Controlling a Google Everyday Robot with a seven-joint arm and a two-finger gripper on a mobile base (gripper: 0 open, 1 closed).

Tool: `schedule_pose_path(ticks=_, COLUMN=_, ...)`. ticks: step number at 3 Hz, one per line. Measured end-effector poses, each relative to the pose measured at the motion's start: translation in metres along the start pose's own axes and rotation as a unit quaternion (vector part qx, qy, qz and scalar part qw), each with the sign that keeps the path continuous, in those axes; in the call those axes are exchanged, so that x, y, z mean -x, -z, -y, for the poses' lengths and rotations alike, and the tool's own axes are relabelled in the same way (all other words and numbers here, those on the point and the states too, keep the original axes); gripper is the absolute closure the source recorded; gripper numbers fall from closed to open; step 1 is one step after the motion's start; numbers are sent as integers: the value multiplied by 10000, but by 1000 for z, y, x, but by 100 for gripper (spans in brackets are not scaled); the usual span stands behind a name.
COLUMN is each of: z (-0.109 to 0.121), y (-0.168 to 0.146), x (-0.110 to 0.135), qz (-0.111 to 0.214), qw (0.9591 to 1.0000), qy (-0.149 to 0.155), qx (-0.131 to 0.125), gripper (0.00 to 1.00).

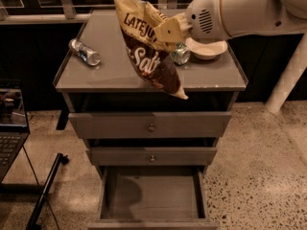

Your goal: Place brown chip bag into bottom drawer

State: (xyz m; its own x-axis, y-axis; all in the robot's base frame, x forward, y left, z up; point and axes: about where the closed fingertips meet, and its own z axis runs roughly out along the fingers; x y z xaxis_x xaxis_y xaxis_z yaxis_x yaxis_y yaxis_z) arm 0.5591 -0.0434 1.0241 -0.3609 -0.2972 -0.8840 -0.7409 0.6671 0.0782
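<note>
While the bag (152, 63) hangs in the air, the gripper (162, 32) pinches it near its cream top. The tan fingers (171, 28) are pressed tight on the foil, so the bag is held up and does not touch the cabinet (110, 73). The gripper sits high, above the back right part of the cabinet top. It is on the end of a fat white arm (249, 8) that comes in from the right.

The bag is tilted. Its cream end points up and to the left, and its dark brown end points down and to the right. The lowest corner of the bag hangs just past the front edge of the cabinet top. It is above the top drawer (110, 124) and high over the bottom drawer (158, 195).

The bottom drawer is pulled out wide, and its flat grey floor shows. The middle drawer (120, 156) seems to be pulled out a little, but it is dark there and hard to be sure.

On the cabinet top, a silver can lies on its side near the left edge. A green can (182, 54) is partly hidden behind the bag. A white bowl (207, 48) sits just beside the can, under the arm. A laptop (9, 123) shows at the left edge. The floor (259, 166) is speckled.
</note>
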Motion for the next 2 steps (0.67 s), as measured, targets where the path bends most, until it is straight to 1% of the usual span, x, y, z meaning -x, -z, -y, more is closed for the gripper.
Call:
schedule_pose_path(ticks=1, z=-2, y=-1, x=1, qz=-3, qw=10000, qy=17, qx=23, gripper=100)
schedule_pose_path(ticks=2, z=-20, y=-3, x=0, qz=-57, qw=9993, qy=68, qx=370, gripper=100)
